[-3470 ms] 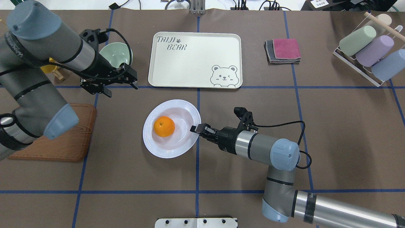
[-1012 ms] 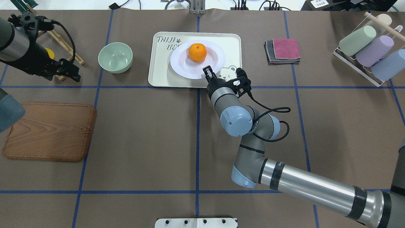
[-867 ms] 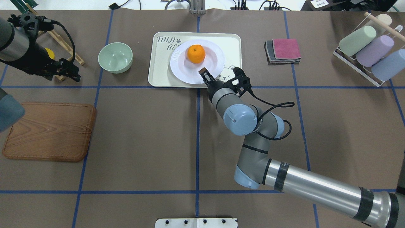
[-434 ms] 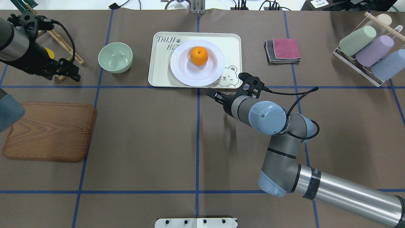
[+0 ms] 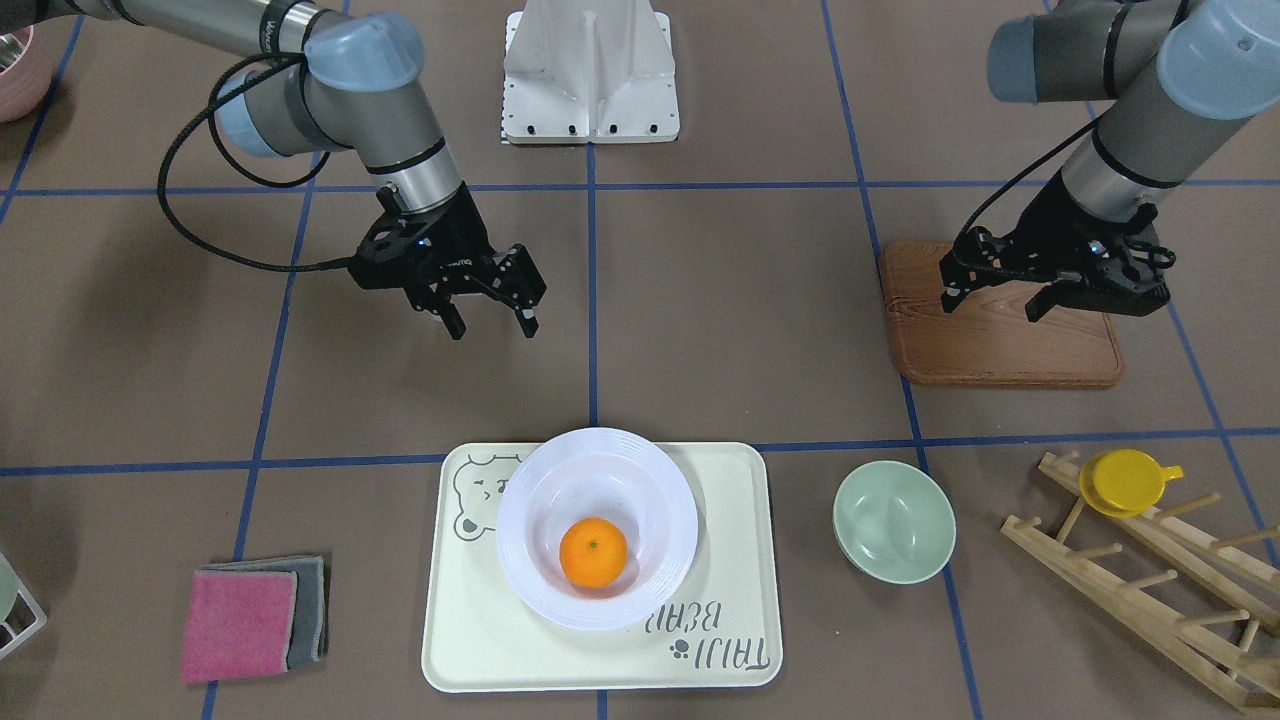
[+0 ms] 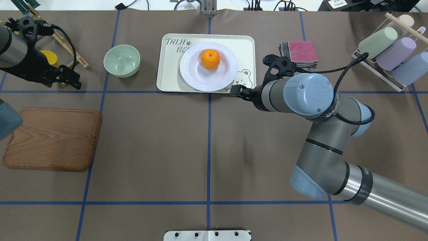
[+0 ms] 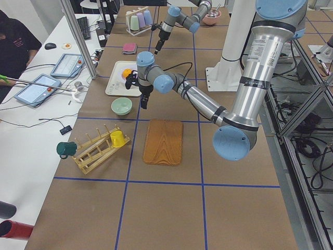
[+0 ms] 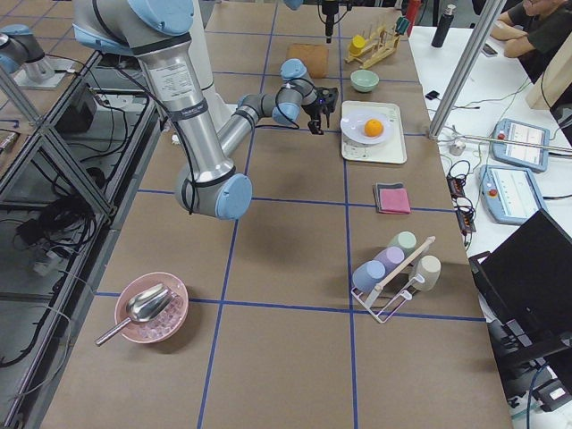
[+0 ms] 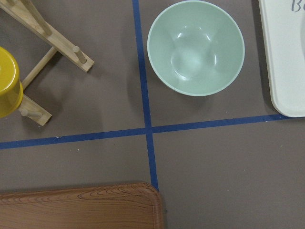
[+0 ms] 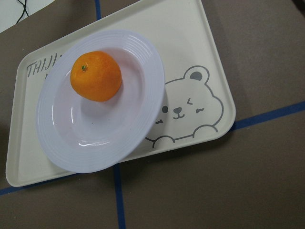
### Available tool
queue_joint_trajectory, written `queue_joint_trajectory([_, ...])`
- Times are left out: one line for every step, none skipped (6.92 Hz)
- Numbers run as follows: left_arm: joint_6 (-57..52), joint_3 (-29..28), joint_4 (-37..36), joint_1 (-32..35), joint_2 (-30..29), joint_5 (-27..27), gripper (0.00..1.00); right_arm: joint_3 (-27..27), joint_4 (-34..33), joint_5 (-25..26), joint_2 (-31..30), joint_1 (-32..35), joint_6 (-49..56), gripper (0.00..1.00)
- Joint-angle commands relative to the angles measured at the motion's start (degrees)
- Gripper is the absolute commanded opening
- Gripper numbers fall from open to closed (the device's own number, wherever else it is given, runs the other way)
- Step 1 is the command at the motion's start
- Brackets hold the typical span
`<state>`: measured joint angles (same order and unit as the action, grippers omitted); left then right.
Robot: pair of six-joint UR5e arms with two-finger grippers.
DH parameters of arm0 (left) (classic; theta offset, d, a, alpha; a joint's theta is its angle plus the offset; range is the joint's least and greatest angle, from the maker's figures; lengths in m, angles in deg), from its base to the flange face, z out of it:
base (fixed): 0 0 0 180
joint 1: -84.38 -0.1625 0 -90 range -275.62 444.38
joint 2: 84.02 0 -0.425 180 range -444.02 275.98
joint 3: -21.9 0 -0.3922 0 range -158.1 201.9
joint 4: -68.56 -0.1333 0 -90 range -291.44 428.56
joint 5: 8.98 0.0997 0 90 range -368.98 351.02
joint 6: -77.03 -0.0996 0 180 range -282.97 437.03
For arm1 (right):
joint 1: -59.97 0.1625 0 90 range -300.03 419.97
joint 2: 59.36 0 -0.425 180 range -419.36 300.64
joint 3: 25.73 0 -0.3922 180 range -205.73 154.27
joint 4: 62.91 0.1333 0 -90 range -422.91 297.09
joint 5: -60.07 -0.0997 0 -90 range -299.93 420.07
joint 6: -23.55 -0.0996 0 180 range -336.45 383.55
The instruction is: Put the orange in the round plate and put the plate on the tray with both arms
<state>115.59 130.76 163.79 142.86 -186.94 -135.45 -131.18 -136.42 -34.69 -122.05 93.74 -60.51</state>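
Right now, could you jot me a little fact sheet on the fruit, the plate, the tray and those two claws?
Orange: lying in the plate's hollow, off centre.
Plate: sitting on the tray, covering part of the bear drawing and the lettering.
Tray: flat on the table.
Right gripper: open, empty, clear of the tray.
Left gripper: open, empty, far from the tray.
Job: looks done.

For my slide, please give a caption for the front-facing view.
The orange sits in the round plate on the tray; left gripper and right gripper are open and empty.
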Motion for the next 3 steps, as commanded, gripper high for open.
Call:
queue_joint_trajectory([-12.8, 0.4, 0.2, 5.2, 5.9, -0.4, 0.98, -3.7, -9.9, -5.7, -1.4, 6.5, 9.0, 1.0])
queue_joint_trajectory([-20.9, 0.1, 0.2, 8.7, 8.7, -0.6, 0.98, -9.0, -16.3, -11.9, -6.2, 12.1, 20.4, 1.0])
queue_joint_trajectory([-27.1, -0.2, 0.0, 11.4, 11.1, -0.6, 0.98, -11.1, -23.7, -19.4, -8.6, 20.4, 32.9, 1.0])
